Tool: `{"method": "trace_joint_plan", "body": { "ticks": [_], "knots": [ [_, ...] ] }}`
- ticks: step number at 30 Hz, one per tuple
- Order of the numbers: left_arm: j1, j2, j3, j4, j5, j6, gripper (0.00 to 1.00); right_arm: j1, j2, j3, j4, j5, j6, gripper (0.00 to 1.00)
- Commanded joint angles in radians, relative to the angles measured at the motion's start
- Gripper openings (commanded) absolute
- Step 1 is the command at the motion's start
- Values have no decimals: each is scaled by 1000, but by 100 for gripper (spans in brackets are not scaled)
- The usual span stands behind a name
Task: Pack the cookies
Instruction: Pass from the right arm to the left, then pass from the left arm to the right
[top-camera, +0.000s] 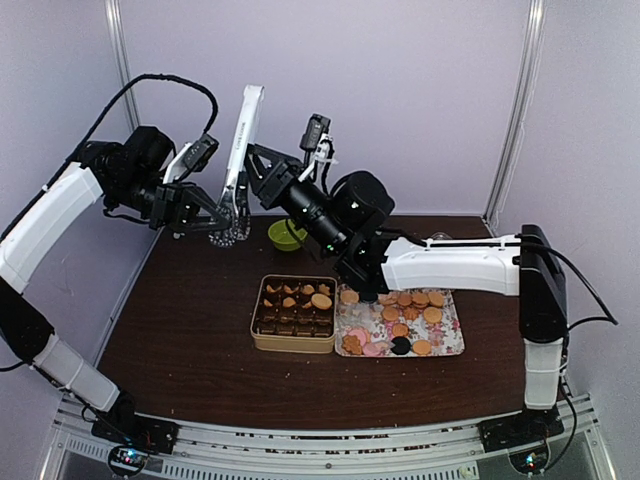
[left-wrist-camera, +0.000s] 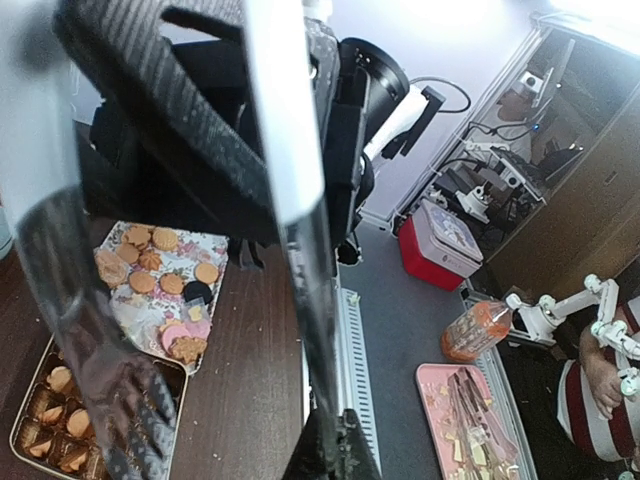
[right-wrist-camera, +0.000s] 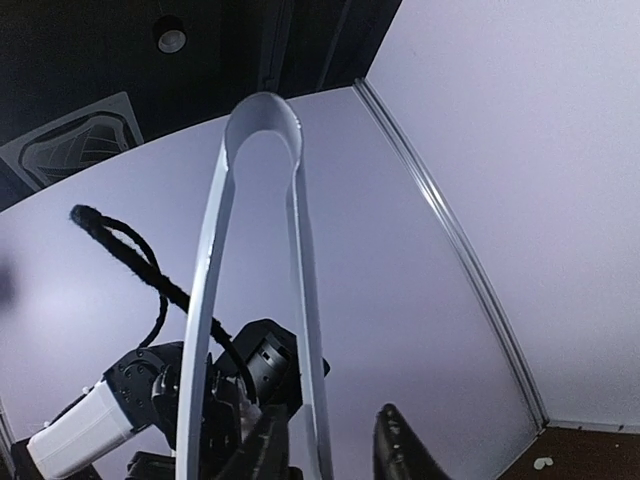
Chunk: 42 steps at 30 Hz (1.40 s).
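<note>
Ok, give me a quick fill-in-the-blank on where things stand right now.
1. The left pincer is shut on the ___.
2. Most cookies lie on the ___-patterned tray.
3. In the top view, the tin sits to the ___ of the tray.
4. The bowl behind the tin is ___.
Missing words: tongs; floral; left; green.

Tin (top-camera: 293, 346) lies left of tray (top-camera: 449, 340) — cookies (top-camera: 405, 299) on the tray, bowl (top-camera: 285, 236) behind.
</note>
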Motion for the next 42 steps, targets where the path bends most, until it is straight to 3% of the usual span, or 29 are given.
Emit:
{"method": "trace_joint_plan", "body": {
  "ticks": [1, 3, 6, 10, 13, 16, 23, 42],
  "knots": [
    [-2, -8, 23, -61, -45, 114, 0, -83, -105, -110, -3, -190, 77, 47],
    [-2, 0, 33, -116, -71, 173, 0, -164, -134, -146, -43, -364, 157, 62],
    [-2, 20, 53, -189, -120, 259, 0, -245, -161, -166, -92, -634, 239, 76],
    [-2, 40, 58, -243, -188, 325, 0, -282, -231, -211, -183, -782, 181, 82],
    [-6, 43, 54, -240, -229, 339, 0, -279, -240, -150, -348, -866, 98, 84],
    [-12, 46, 62, -230, -287, 338, 0, -276, -232, -113, -409, -898, 80, 86],
    [-22, 41, 53, -184, -365, 326, 0, -211, -218, -25, -667, -808, -138, 86],
    [-40, 34, 57, -197, -370, 339, 0, -167, -76, 48, -370, -819, 67, 62]
  ]
}}
